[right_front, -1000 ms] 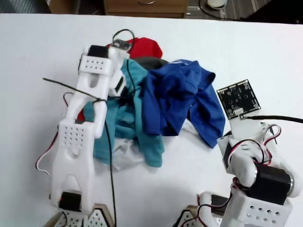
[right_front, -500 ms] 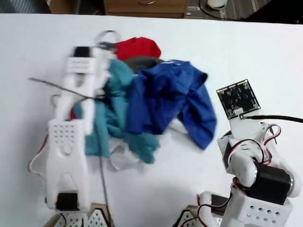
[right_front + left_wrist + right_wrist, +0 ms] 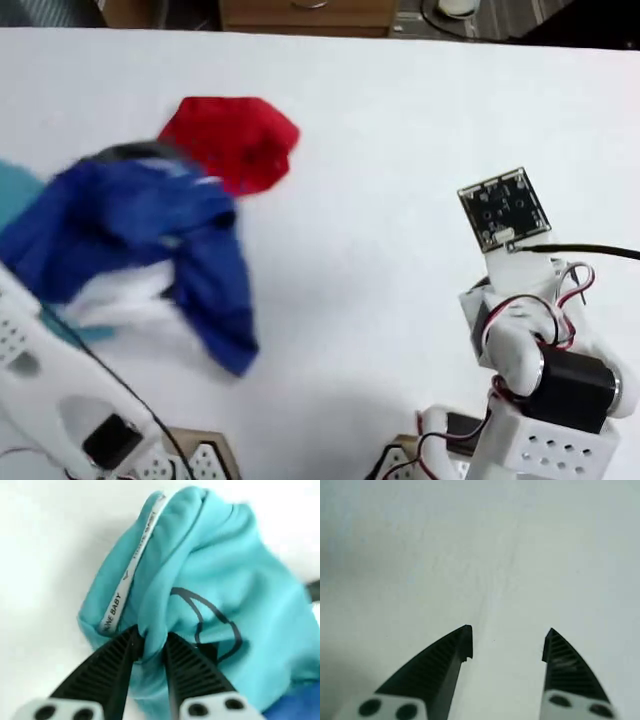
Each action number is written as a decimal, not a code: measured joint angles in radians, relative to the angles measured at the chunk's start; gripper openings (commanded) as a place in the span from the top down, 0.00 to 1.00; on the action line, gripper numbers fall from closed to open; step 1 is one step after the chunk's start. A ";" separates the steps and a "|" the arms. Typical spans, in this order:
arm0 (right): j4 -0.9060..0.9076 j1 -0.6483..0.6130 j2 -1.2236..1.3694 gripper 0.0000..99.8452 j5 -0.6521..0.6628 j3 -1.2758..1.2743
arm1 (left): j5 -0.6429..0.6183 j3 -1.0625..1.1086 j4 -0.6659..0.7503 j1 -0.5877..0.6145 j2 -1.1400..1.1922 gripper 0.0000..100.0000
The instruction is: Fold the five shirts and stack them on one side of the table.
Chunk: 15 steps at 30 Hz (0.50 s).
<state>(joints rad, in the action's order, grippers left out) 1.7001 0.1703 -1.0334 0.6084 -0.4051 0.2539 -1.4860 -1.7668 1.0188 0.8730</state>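
My left gripper (image 3: 150, 639) is shut on a fold of the teal shirt (image 3: 200, 580). In the high view the left arm (image 3: 60, 400) lies at the lower left, and the teal shirt (image 3: 15, 195) peeks in at the left edge. A blue shirt (image 3: 140, 230) is draped over a white one (image 3: 135, 290) and a dark grey one (image 3: 125, 153). The red shirt (image 3: 232, 138) lies apart behind them. My right gripper (image 3: 506, 642) stands open over bare white table, with its arm (image 3: 540, 360) at the lower right.
The white table (image 3: 400, 200) has free room across its middle and right. A black square board (image 3: 503, 208) sits on the right arm. Wooden furniture (image 3: 300, 15) stands beyond the far edge.
The left arm has swung sharply left, dragging the teal shirt and the blue, white and grey ones with it. The red shirt stayed behind and is now uncovered. The right arm has not moved.
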 measured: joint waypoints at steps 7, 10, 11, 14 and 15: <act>0.000 0.000 0.000 0.76 0.000 0.000 | 0.021 -0.120 0.018 0.097 -0.138 0.95; 0.000 0.000 0.000 0.76 0.000 0.000 | 0.117 -0.120 0.005 0.077 -0.144 0.81; 0.000 0.000 0.000 0.76 0.000 0.000 | 0.155 -0.120 0.000 0.064 -0.144 0.76; 0.000 0.000 0.000 0.76 0.000 0.000 | 0.236 -0.120 -0.003 0.017 -0.161 0.67; 0.000 0.000 0.000 0.76 0.000 0.000 | 0.249 -0.120 -0.003 0.002 -0.167 0.67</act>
<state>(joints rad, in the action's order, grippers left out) 1.7001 0.1703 -1.0334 0.6084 -0.4051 0.5025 -1.6057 -1.7699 1.0203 0.7058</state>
